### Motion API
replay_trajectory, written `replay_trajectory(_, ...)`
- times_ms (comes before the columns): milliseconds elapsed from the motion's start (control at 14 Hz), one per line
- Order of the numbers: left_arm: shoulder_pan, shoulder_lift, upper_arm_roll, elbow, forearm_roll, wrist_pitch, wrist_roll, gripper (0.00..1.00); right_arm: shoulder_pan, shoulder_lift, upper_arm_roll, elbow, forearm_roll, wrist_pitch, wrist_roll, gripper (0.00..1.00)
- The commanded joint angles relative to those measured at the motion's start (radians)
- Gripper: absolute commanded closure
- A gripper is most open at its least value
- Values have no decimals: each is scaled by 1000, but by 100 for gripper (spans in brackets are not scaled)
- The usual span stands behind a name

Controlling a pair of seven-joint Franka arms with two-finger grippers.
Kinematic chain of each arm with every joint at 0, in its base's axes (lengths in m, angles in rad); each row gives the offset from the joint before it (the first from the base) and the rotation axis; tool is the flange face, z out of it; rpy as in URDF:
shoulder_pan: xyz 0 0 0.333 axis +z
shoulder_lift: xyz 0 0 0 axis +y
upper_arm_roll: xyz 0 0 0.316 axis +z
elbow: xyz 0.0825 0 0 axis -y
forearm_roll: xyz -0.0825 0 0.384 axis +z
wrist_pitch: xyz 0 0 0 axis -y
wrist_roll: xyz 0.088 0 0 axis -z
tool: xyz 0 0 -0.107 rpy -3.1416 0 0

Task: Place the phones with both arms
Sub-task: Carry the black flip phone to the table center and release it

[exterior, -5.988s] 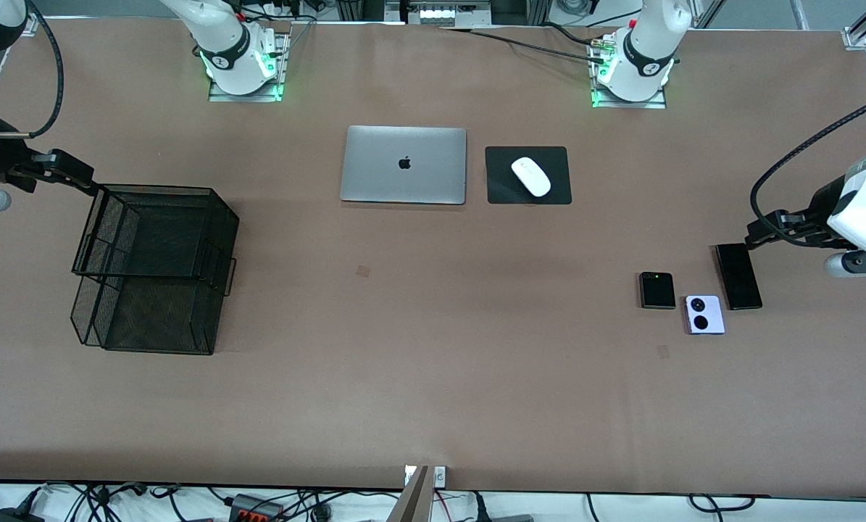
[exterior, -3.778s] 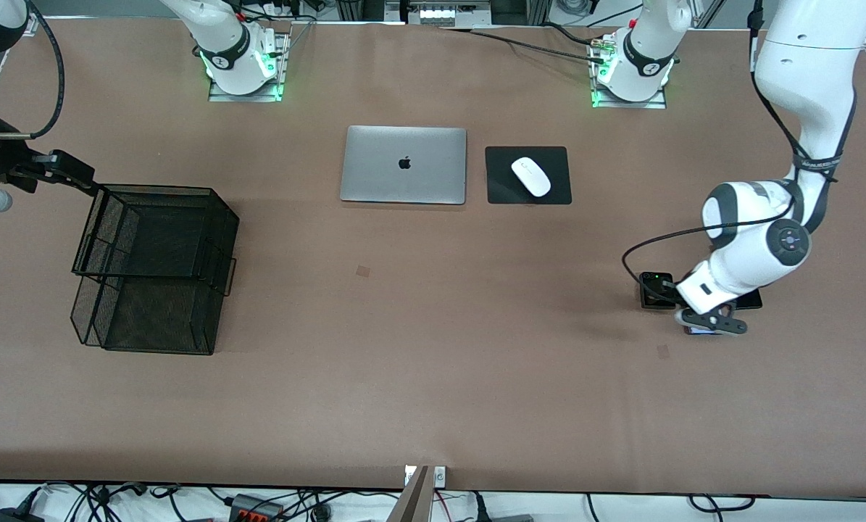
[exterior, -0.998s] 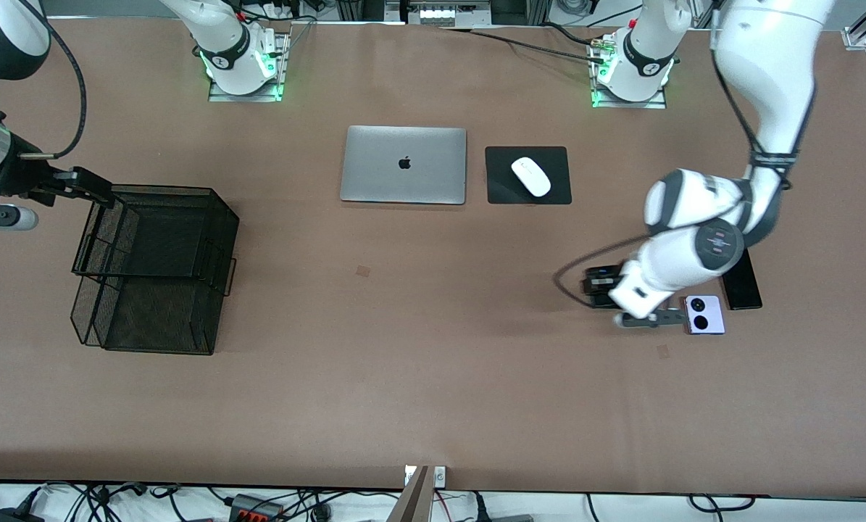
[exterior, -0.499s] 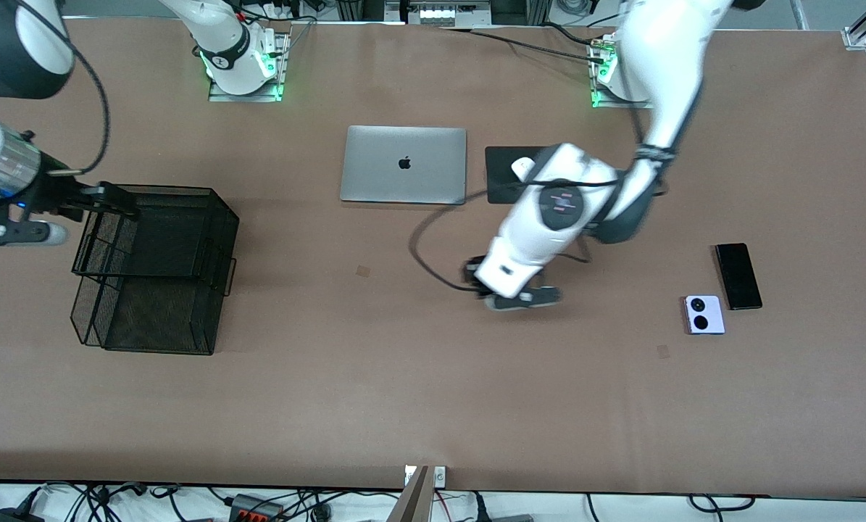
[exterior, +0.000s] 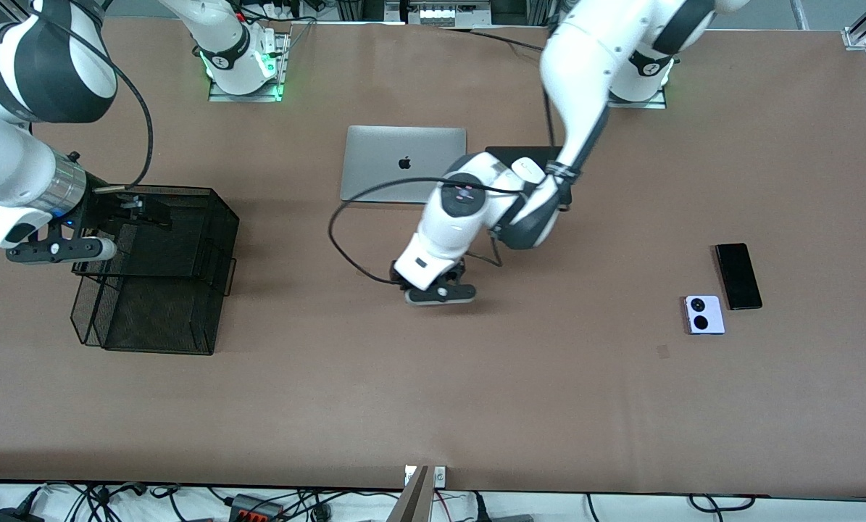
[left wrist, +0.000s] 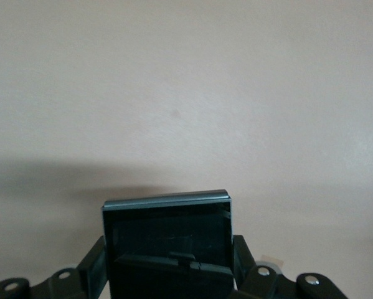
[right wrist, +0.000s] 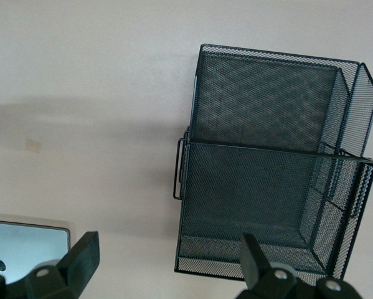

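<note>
While the right gripper (exterior: 125, 210) is poised over the mesh tray (exterior: 157, 290), the left gripper (exterior: 433, 279) is seen in the front view over bare worktop (exterior: 433, 391), nearer the camera than the laptop (exterior: 404, 164). The lilac phone (exterior: 704, 314) and slab phone (exterior: 738, 275) are left lying together at the left arm's end, well apart from both grippers.

From the left wrist, the folded phone (left wrist: 167, 243) is shown clamped between the fingers (left wrist: 94, 271).

From the right wrist, the fingers (right wrist: 80, 256) are seen spread, with nothing held, above the tray (right wrist: 267, 205).
</note>
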Motion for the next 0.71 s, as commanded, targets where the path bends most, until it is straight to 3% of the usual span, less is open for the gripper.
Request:
replay_trajectory(0,-68,92,65,120,82,-14,11,56,1,0,-2,3,12,5,-6,0)
replay_trajectory(71,-78,104,65,132,129,-12,29,56,1,3,-2,3,12,5,-6,0)
replay_trajectory(499,-81,161,64,134,128,74,20,52,3,31,-2,3,12,14,-6,0)
replay_trajectory(570,-80,167,65,134,128,75,22,39,1,31,-2,3,12,14,-6,0)
replay_trajectory(642,-80,169,65,134,130,80,26,14,3,31,-2,3,12,14,-6,0)
